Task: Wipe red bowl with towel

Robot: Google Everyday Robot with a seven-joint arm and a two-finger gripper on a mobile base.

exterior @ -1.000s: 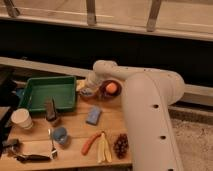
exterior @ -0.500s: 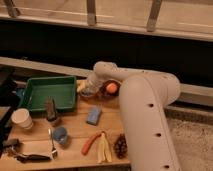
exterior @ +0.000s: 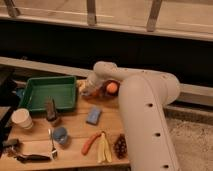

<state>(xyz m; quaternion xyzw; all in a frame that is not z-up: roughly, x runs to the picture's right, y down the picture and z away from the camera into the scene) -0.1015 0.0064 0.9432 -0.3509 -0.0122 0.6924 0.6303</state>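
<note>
Our gripper [exterior: 89, 91] sits mid-frame, just right of the green tray [exterior: 50, 80] and beside the red bowl [exterior: 112, 88]. Whether it grasps anything, we cannot tell. We judge the towel pickup is underway; next comes rubbing the bowl.

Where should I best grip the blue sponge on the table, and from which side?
Probably come from above and pinch the blue sponge across its narrower width: it lies flat, with free table around it. The claw is farther back, beside the green tray.
</note>
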